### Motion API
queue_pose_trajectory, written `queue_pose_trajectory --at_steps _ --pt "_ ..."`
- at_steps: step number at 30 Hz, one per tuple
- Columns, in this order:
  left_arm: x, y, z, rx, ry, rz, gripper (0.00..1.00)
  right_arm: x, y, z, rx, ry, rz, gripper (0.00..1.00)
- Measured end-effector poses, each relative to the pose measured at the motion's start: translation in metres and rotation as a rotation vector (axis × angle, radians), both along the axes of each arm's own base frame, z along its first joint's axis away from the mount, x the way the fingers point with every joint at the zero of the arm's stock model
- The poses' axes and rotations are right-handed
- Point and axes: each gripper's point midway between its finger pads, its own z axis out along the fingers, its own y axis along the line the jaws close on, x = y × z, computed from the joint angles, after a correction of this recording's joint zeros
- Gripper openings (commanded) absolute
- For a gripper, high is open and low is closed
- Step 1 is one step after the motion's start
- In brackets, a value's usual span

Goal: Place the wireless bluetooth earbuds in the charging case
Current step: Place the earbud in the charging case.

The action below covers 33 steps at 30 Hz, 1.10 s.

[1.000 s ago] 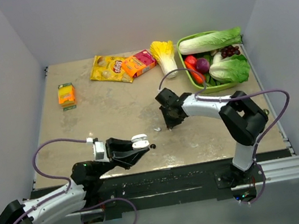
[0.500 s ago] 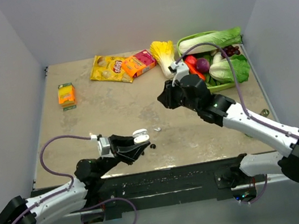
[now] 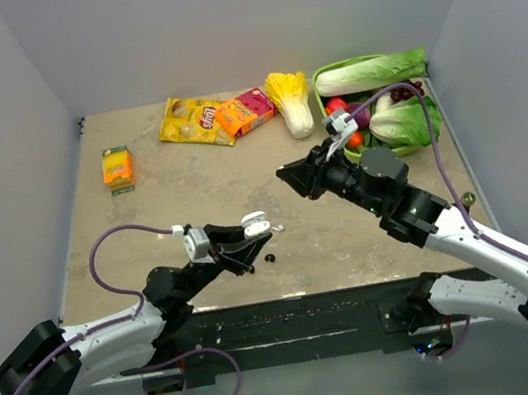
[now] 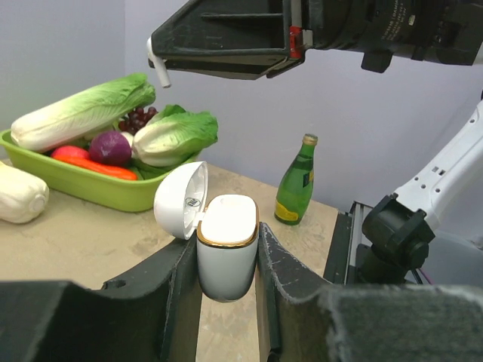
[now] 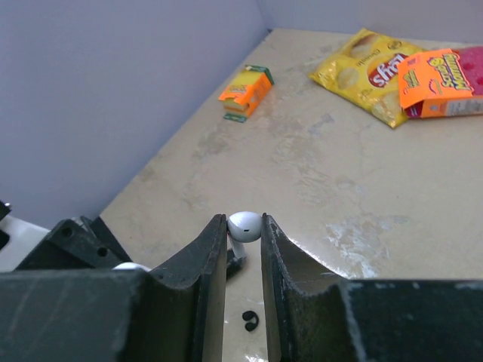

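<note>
- Where the top view looks down on the right gripper point(image 3: 286, 176), its tips are too small to show any load; the right wrist view shows a white earbud point(image 5: 244, 225) pinched between narrow-set jaws, with only its rounded, glossy head clear of the fingers
- The left gripper point(image 4: 226, 260) clamps the charging case point(image 4: 226, 241) by its sides, and its dark, rough-surfaced fingers hide part of the lower body
- The case is a smooth white oval pod with a gold rim, held upright above the table point(image 3: 172, 193), its round lid point(image 4: 181, 200) flipped open to one side; the wells inside cannot be made out
- The black earbuds point(image 3: 270, 257) lie on the mottled beige tabletop just beside the left gripper's tips, two separate dark specks from above
- In the left wrist view, a green glass bottle point(image 4: 293, 181) stands behind the case, and a green plastic tray point(image 4: 75, 181) of leafy vegetables is cut off at the left edge
</note>
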Motion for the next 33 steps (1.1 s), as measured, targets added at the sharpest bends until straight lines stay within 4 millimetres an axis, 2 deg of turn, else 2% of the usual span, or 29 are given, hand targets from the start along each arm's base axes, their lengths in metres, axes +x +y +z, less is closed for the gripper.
queue_pose_trajectory --at_steps 4,10,17,22,29,33 --pt "0.003 -0.003 0.019 -0.024 -0.045 0.009 0.0 -0.009 0.001 0.026 0.063 -0.051 0.033 0.0" --pt "0.003 -0.001 0.048 -0.075 -0.114 0.022 0.0 -0.02 0.002 0.052 0.161 -0.046 0.069 0.0" --pt "0.001 0.004 0.057 -0.091 -0.15 0.033 0.0 -0.039 0.005 0.086 0.293 -0.059 0.15 0.0" --pt "0.001 0.004 0.058 -0.084 -0.169 0.04 0.0 -0.054 0.011 0.104 0.321 -0.141 0.242 0.0" --pt "0.005 -0.008 0.049 -0.03 -0.191 0.028 0.0 -0.079 0.023 0.1 0.269 -0.257 0.335 0.0" --pt "0.008 -0.016 0.037 0.014 -0.19 0.015 0.0 -0.09 0.033 0.096 0.234 -0.288 0.376 0.0"
